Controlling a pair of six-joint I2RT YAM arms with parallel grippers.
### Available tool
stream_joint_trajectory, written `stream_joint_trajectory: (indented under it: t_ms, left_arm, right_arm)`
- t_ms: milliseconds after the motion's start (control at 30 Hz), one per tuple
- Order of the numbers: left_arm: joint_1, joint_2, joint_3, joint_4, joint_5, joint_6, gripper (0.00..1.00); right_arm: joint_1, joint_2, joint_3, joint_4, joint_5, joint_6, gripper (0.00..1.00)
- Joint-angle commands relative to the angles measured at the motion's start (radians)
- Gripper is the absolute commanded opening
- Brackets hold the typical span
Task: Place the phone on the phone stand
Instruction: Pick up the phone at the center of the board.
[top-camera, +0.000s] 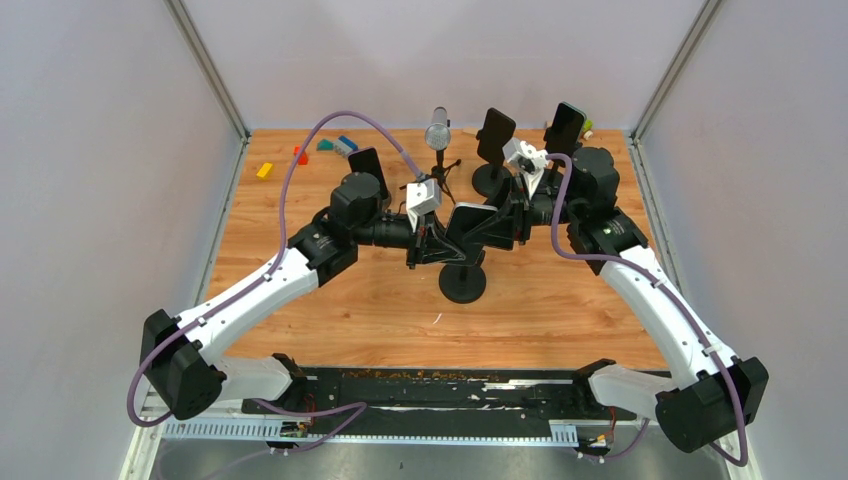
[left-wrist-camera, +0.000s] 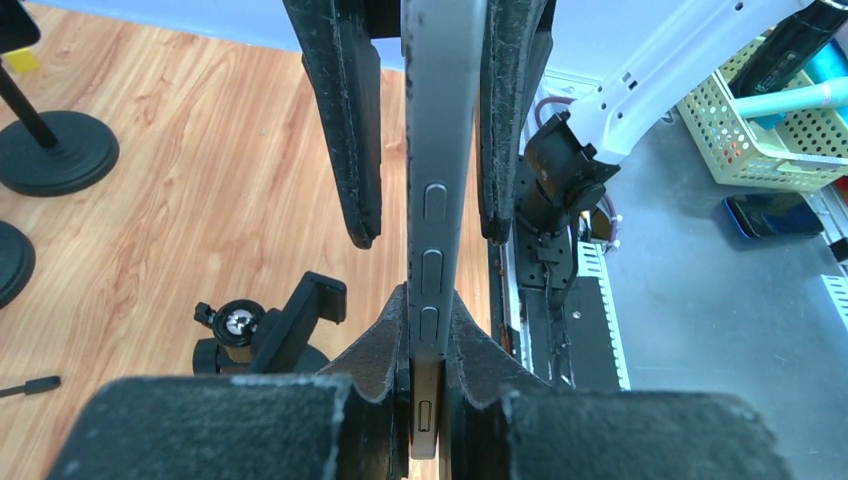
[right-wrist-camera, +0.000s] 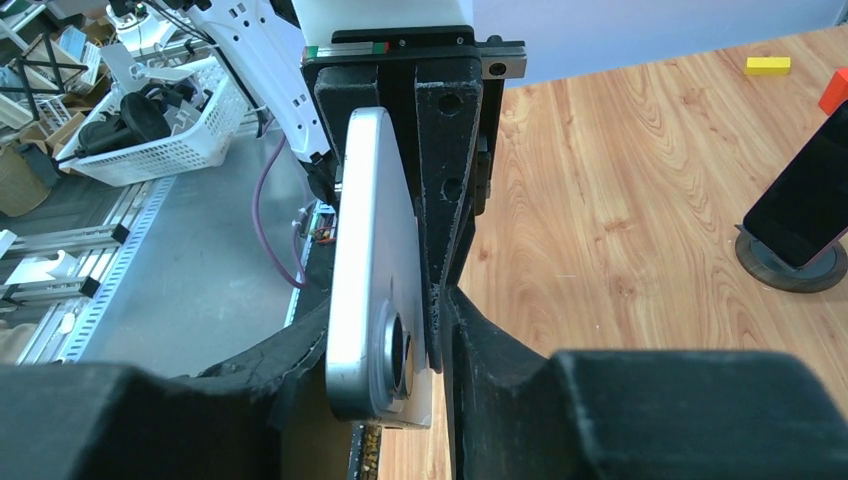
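Holding slim silver-grey phone (left-wrist-camera: 440, 150) edge-on, clamped in my left gripper (left-wrist-camera: 425, 320). My right gripper (right-wrist-camera: 388, 318) straddles it, one pad touching, the other apart. Location: airborne over black round-based phone stand (top-camera: 462, 284).

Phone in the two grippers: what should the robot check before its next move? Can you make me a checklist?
1. Left gripper clamped on the phone: ok, both its fingers press the phone's faces.
2. Right gripper clamped too: not ok, one finger stands apart from the phone.
3. Phone straight between the fingers: ok, it sits edge-on, parallel to them.
4. Phone stand free: ok, its clamp holds nothing.
5. Phone lined up with that clamp: cannot tell; the clamp shows off to one side in the left wrist view.
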Motion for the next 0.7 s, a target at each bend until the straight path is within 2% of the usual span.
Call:
stream_joint_trajectory:
  t_ms: [0, 233, 467, 667]
  left_arm:
    - [-0.001, -0.011, -0.009, 0.092, 0.025, -0.016, 0.00]
    - [-0.001, -0.017, -0.023, 0.089, 0.024, -0.011, 0.00]
    - [-0.001, -0.026, -0.028, 0.096, 0.025, -0.016, 0.00]
    - [-0.001, -0.045, -0.053, 0.156, 0.026, -0.054, 0.00]
  right_arm:
    - [-0.002, -0.001, 0.014, 0.044, -0.030, 0.012, 0.33]
    - [-0.003, -0.006, 0.023, 0.044, -0.024, 0.013, 0.38]
    - [-0.003, 0.002, 0.023, 0.044, -0.027, 0.013, 0.33]
    - [-0.003, 0.002, 0.011, 0.044, -0.018, 0.006, 0.40]
